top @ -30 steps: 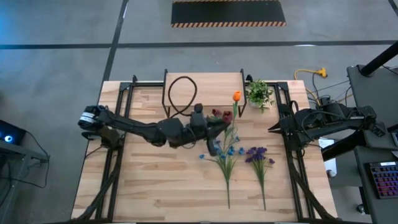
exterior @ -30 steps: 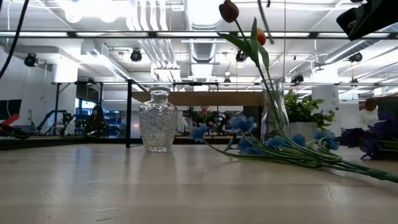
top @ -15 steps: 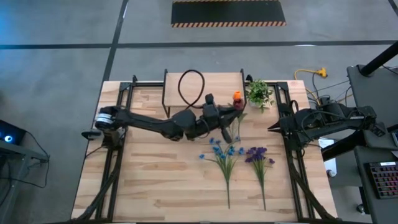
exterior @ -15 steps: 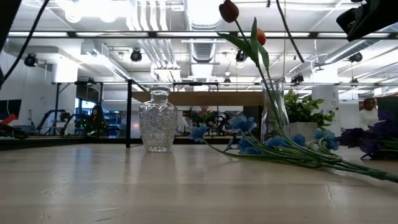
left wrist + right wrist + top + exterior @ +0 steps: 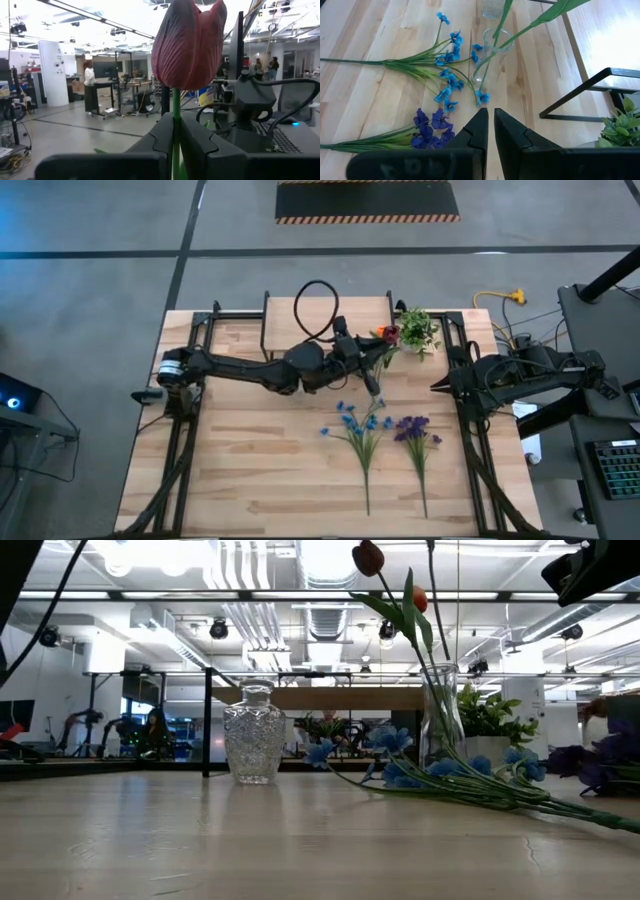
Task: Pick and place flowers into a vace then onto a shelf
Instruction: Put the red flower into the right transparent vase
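My left gripper [image 5: 383, 346] reaches across the table's far middle and is shut on a maroon tulip [image 5: 190, 45], whose bloom [image 5: 391, 335] shows beside the orange tulip [image 5: 380, 332]. A tall clear vase [image 5: 440, 720] stands on the table with a dark red tulip [image 5: 368, 557] and the orange tulip [image 5: 420, 598] leaning in it. The blue bunch [image 5: 360, 430] and the purple bunch [image 5: 415, 435] lie flat on the table. The shelf [image 5: 345, 308] stands at the far edge. My right gripper [image 5: 490, 127] waits shut at the table's right side. My left gripper pinches the maroon tulip's green stem [image 5: 175, 117] just below the bloom, between its two fingers [image 5: 197, 137]. The fingers come level from the table's left and lie across the stem. The tulip stands upright with its bloom above the fingertips. The stem below the fingers runs on downward.
A round cut-glass vase [image 5: 253, 735] stands on the table left of the tall one. A small leafy potted plant [image 5: 417, 330] sits at the far right. A black cable loop [image 5: 315, 310] arches over the shelf. Bare planks lie toward the near edge [image 5: 260, 480].
My left gripper has carried the maroon tulip from over the blue bunch toward the table's far edge and a little to the right, up to the orange tulip and the shelf's right end. It has stayed shut on the stem. The right arm has kept still.
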Action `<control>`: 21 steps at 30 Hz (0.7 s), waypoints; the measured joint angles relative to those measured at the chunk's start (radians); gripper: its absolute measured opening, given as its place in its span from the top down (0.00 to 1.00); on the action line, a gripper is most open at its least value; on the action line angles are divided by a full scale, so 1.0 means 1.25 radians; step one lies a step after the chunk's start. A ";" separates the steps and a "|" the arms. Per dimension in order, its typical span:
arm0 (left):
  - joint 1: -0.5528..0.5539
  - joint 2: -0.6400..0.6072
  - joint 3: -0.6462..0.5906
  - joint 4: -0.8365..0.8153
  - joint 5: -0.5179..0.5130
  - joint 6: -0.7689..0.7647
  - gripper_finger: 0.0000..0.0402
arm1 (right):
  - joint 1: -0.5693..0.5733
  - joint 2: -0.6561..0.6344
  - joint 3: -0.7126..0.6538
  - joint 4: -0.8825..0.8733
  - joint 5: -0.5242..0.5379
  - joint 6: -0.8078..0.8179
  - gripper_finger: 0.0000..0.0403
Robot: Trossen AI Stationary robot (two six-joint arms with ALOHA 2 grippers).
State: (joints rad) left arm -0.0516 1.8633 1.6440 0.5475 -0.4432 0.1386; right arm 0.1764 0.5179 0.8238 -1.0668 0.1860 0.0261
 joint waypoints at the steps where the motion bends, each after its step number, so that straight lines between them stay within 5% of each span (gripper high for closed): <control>1: 0.002 0.000 0.000 -0.006 0.000 0.000 0.98 | 0.000 0.000 0.000 0.000 0.000 0.000 0.94; 21: 0.015 0.001 -0.014 -0.029 0.000 -0.003 0.97 | 0.000 0.000 -0.023 -0.001 0.000 0.000 0.94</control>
State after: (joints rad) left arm -0.0326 1.8648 1.6268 0.5110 -0.4427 0.1349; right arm 0.1761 0.5175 0.7956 -1.0684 0.1856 0.0265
